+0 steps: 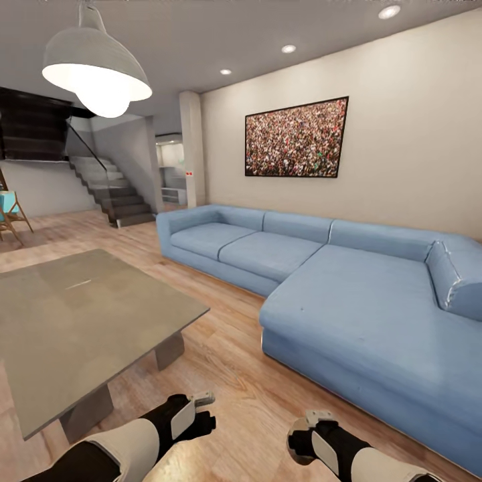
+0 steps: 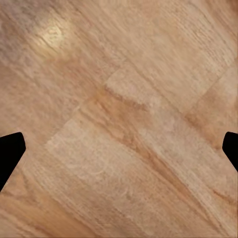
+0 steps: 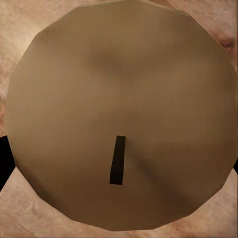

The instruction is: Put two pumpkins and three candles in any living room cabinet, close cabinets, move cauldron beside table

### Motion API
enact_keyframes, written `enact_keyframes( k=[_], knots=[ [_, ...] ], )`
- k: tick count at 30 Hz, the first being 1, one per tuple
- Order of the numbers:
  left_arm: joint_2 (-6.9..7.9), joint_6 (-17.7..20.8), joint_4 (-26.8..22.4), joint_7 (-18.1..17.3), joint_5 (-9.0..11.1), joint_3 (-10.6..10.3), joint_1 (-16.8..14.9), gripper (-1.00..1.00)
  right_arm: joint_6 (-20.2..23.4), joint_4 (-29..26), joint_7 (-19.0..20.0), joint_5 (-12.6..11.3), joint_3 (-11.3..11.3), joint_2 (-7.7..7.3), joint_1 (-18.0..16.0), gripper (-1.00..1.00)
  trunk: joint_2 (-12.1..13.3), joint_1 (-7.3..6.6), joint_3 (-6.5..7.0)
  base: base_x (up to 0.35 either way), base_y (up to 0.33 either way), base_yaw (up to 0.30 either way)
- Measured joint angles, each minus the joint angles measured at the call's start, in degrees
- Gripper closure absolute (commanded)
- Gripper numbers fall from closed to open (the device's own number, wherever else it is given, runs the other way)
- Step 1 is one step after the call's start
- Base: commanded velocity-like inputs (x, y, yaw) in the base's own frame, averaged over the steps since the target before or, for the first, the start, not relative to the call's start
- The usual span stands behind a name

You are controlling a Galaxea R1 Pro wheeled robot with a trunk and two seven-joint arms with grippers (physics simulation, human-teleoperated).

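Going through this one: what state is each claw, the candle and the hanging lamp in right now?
left claw: open, holding nothing, above the wood floor.
right claw: appears closed on the candle.
candle: held off the floor, unlit, flat top and wick facing the wrist camera.
pendant lamp: lit.

A blue sectional sofa (image 1: 348, 281) fills the room from 1 to 4 o'clock on the wood floor (image 1: 227, 375); a framed crowd picture (image 1: 296, 138) hangs above it, a white pendant lamp (image 1: 94, 70) at 11 o'clock, stairs (image 1: 110, 187) behind, at 10 o'clock
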Motion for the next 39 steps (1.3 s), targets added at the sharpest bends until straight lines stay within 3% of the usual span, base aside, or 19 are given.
enact_keyframes(
  k=[1, 4, 13, 17, 24, 39],
  knots=[
    [0.00, -0.4, 0.0, 0.0, -1.6, 0.0, 0.0, -1.00, -0.1, 0.0, 0.0, 0.2, 0.1, -0.21, 0.1, 1.00, 0.4, -0.22, 0.18, 0.000, 0.000, 0.000],
    [0.00, -0.9, 0.0, 0.0, -2.5, 0.1, 0.1, -1.00, -0.2, 0.0, 0.3, 0.0, 0.1, -0.30, 0.2, 1.00, 1.6, -0.88, 0.72, 0.000, 0.000, 0.000],
    [0.44, -7.5, 0.4, 0.0, -2.8, 0.2, 0.2, -1.00, -0.5, 0.0, 4.1, -0.2, 0.2, -0.86, 2.5, 1.00, 5.2, -2.85, 2.25, 0.000, 0.000, 0.017],
    [0.52, -9.4, 0.6, 0.0, -2.7, 0.2, 0.3, -1.00, -0.5, 0.0, 4.4, 0.2, 0.4, -1.96, 2.9, 1.00, 6.8, -3.73, 2.69, 0.000, 0.000, 0.092],
    [0.51, -10.2, 1.7, 0.0, -2.7, 0.2, 0.4, -1.00, -0.6, 0.7, 4.4, 0.0, 0.2, -3.19, 2.9, 1.00, 9.6, -5.27, 3.35, 0.000, 0.000, 0.115],
    [0.55, -10.3, 2.4, 0.1, -2.6, 0.3, 0.4, -1.00, -1.6, 0.9, 4.6, -0.3, 0.1, -3.60, 3.0, 1.00, 15.6, -8.57, 4.91, 0.000, 0.000, 0.087]
  ],
)
